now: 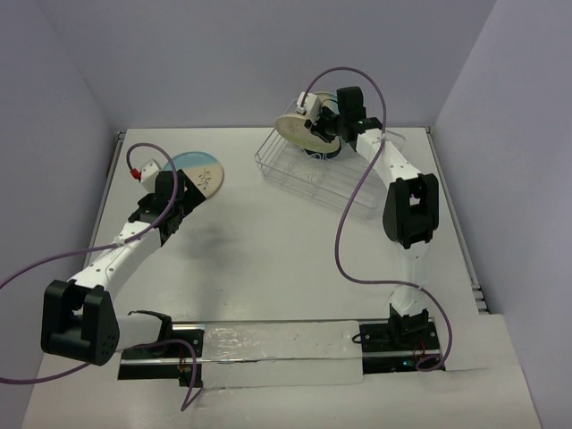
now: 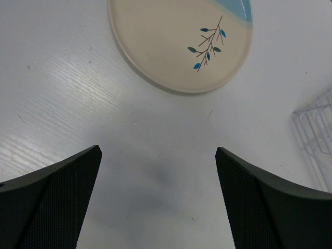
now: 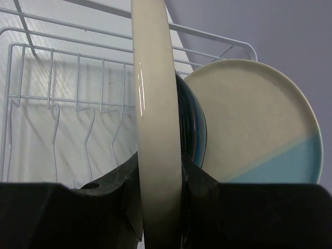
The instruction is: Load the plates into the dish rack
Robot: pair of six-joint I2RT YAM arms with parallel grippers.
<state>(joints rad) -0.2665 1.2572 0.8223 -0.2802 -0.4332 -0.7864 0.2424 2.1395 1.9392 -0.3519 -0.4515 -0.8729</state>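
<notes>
My right gripper (image 1: 332,128) is opening around the plain cream plate (image 1: 302,130), on edge over the wire dish rack (image 1: 295,174). In the right wrist view this cream plate (image 3: 155,129) stands edge-on between my fingers, with the dark blue plate (image 3: 193,124) and a cream-and-blue plate (image 3: 259,129) upright behind it in the rack (image 3: 62,98). The other cream-and-blue plate with a sprig (image 1: 198,172) lies flat on the table at the left. My left gripper (image 2: 158,155) is open and empty just short of that plate (image 2: 176,41).
The white table top (image 1: 268,259) is walled by grey panels at the back and sides. A corner of the rack (image 2: 316,135) shows at the right of the left wrist view. Purple cables loop above both arms.
</notes>
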